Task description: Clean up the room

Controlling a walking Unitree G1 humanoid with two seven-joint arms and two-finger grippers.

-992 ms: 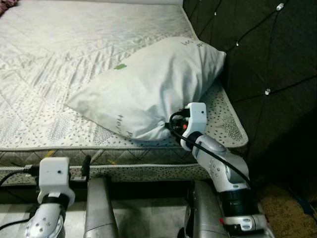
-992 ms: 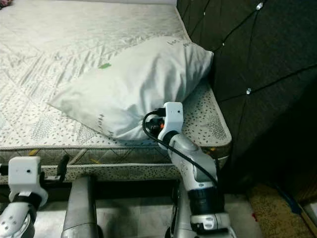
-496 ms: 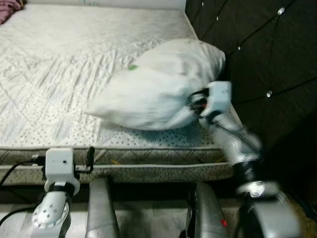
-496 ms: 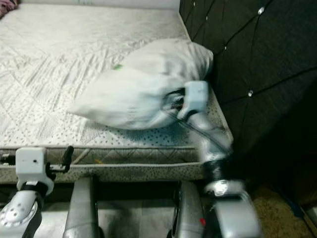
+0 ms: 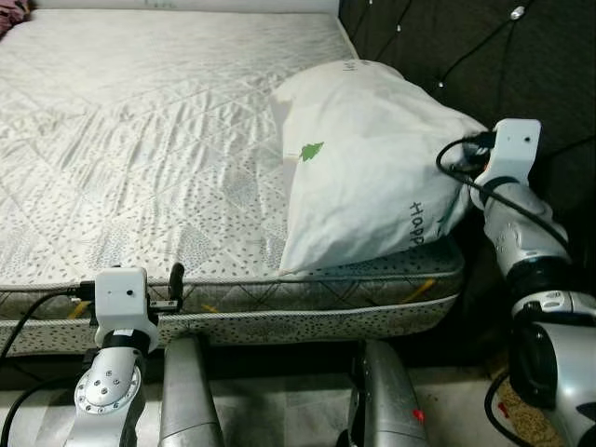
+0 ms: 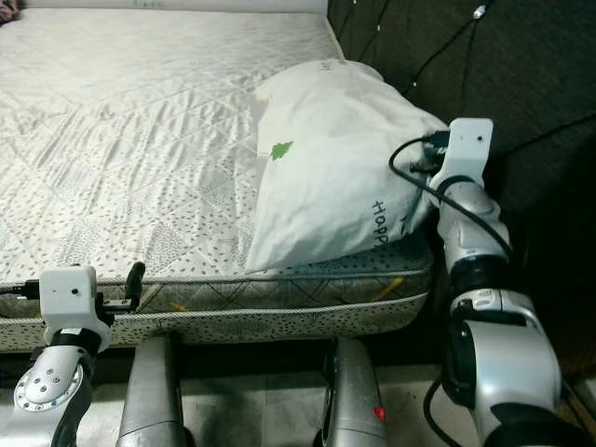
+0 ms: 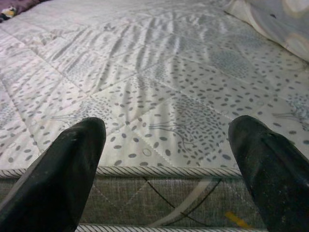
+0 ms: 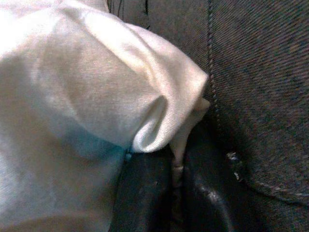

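A white pillow [image 5: 372,168] with a small green leaf mark lies at the bed's right end, its right corner held up beside the dark headboard [image 5: 549,65]. My right gripper [image 8: 175,166] is shut on a bunched corner of the pillow [image 8: 159,130], right against the headboard fabric. My right arm [image 5: 510,200] reaches up beside the pillow. My left gripper [image 7: 166,133] is open and holds nothing, hovering low at the mattress [image 7: 159,87] front edge, left of the pillow.
The quilted, dotted mattress [image 5: 140,140] stretches away to the left and back. A dark red cloth [image 5: 11,11] lies at its far left corner. The tufted headboard walls off the right side. My legs [image 5: 186,391] stand against the bed's front edge [image 5: 307,321].
My right arm swung right and up with the pillow, which went from lying flat near the front edge to lying turned beside the headboard, its right corner lifted. The left arm stayed put.
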